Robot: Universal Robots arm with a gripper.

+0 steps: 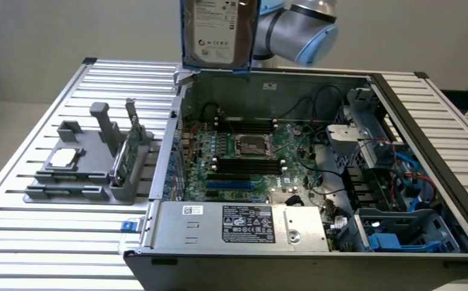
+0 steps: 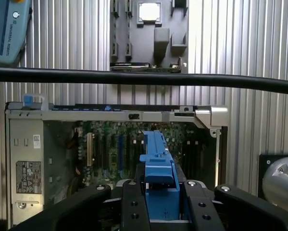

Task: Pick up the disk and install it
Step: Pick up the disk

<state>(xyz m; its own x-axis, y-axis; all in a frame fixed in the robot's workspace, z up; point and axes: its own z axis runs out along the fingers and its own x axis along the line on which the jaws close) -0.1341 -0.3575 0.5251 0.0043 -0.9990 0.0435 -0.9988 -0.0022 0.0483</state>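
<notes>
**Held item.** The disk (image 1: 214,30), a flat rectangular silver-grey metal drive with a white label and a bright blue plastic carrier. It hangs on edge, high above the far wall of the case, clear of everything below.

**Gripper** (image 2: 162,204). Black, two-fingered, on the grey-and-blue robot arm (image 1: 299,27). The jaws stand roughly half closed and clamp the disk, one finger on either side of the blue carrier.

**Step in hand, as I judge it.** The disk is being carried over the machine.
- The grip looks square.
- The carry wants the disk kept upright and high enough to pass the case rim.
- It also wants no swing that could shift the carrier between the fingers.

**Open computer case** (image 1: 452,182). Dark metal tower lying on its side on the slatted aluminium table (image 1: 23,254).
- Inside are a green motherboard (image 1: 217,170) and a silver power-supply box with a white label (image 1: 242,224).
- A blue plastic drive cage (image 1: 396,233) sits in the near corner at the exterior view's right, likely the disk's home.

**In the way.**
- Loose black and blue cables (image 1: 408,167) lie just beside that cage.
- A silver metal bracket (image 1: 343,136) stands between the cage and the motherboard.
- A thick black cable (image 2: 144,78) crosses the wrist view.

**Aside, at the exterior view's left.** A grey plastic parts holder (image 1: 88,188), well apart from the disk. It carries a small square silver processor chip (image 1: 64,159) and a thin green circuit card (image 1: 129,148) standing on edge.
</notes>
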